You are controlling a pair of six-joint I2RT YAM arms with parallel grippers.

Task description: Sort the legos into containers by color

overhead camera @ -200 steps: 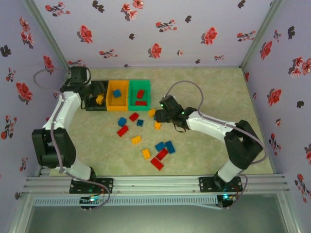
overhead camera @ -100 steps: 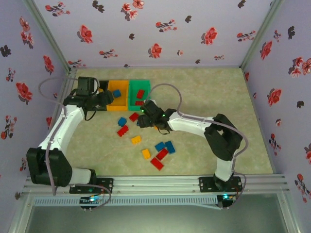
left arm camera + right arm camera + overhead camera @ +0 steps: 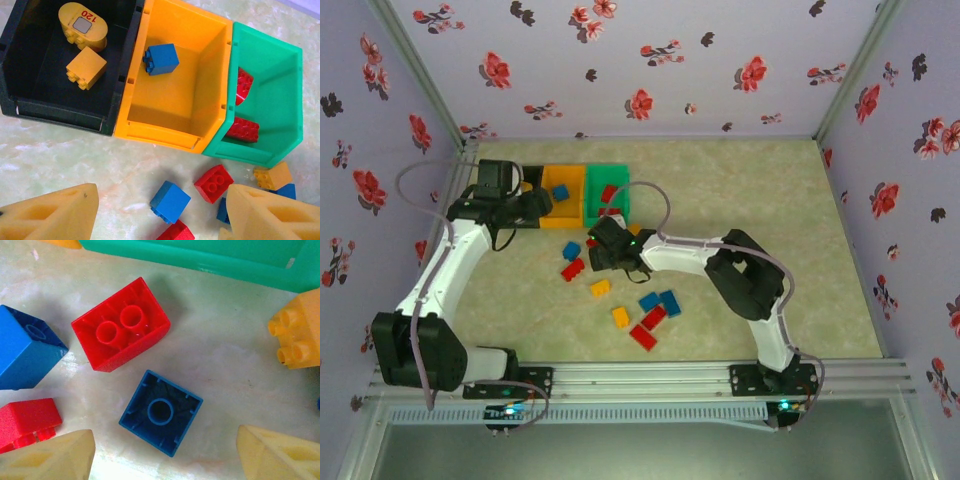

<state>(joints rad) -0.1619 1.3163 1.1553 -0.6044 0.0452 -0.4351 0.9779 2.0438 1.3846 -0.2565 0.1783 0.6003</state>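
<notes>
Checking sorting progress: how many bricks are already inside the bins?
5. Black plastic bin: rounded yellow plastic brick, square yellow brick. Orange plastic bin: blue brick. Green plastic bin: upper red brick, lower red brick. The green wall may hide others.

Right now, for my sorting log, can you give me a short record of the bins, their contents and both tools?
black bin: two yellow pieces
orange bin: one blue brick
green bin: two red bricks
left tool: open, empty, facing the bins
right tool: open, above upturned blue brick
table: loose bricks, red, blue and yellow
</notes>
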